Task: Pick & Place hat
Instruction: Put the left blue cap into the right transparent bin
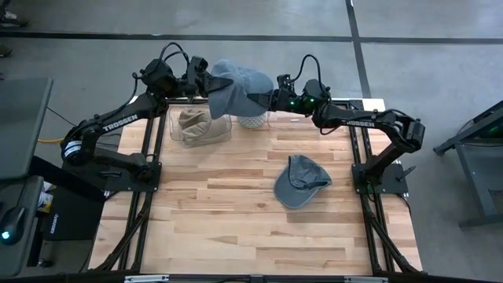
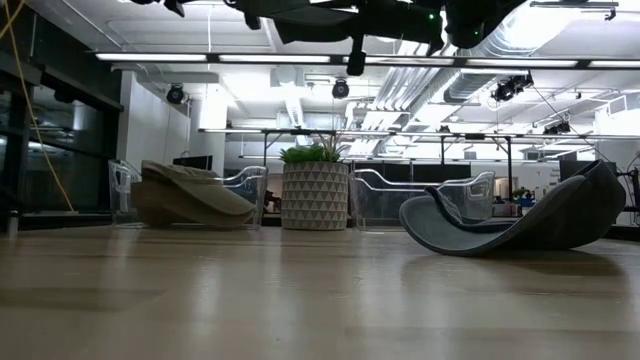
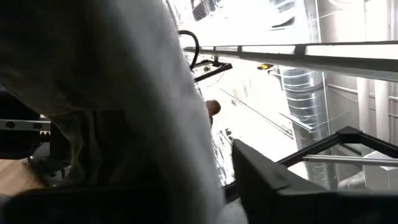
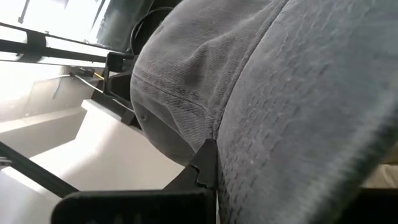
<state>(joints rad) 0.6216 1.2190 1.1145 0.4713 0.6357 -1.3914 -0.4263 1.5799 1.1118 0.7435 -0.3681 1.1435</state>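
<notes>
Nearest the front edge: bare wooden table (image 1: 236, 220), nothing on this stretch. Further in, right of centre: dark grey cap (image 1: 300, 181) lying crown-down on the boards, brim curling upward, seen in low view (image 2: 515, 222) as an open bowl shape; untouched by either arm. Toward the back edge, left of centre: clear plastic bin (image 1: 225, 130) holding a tan hat (image 1: 195, 123), flattened and resting against the bin's side in low view (image 2: 190, 195). Just beside the bin, to its right: small potted plant (image 2: 314, 195) in a patterned white pot, standing upright. Above the bin and pot, raised well clear of the table: blue-grey hat (image 1: 236, 85), held in the air between both arms. Left gripper (image 1: 206, 81) at the hat's left edge, arm reaching in from the left rear corner; left wrist view half covered by dark grey fabric (image 3: 112, 93), the ceiling and room showing on the right, closure not discernible. Right gripper (image 1: 259, 101) at the hat's right lower edge, pinched on the fabric; right wrist view shows grey denim-like cloth (image 4: 261, 99) pressed against a dark finger (image 4: 202, 165). Low view catches only the undersides of both arms at the very top.
</notes>
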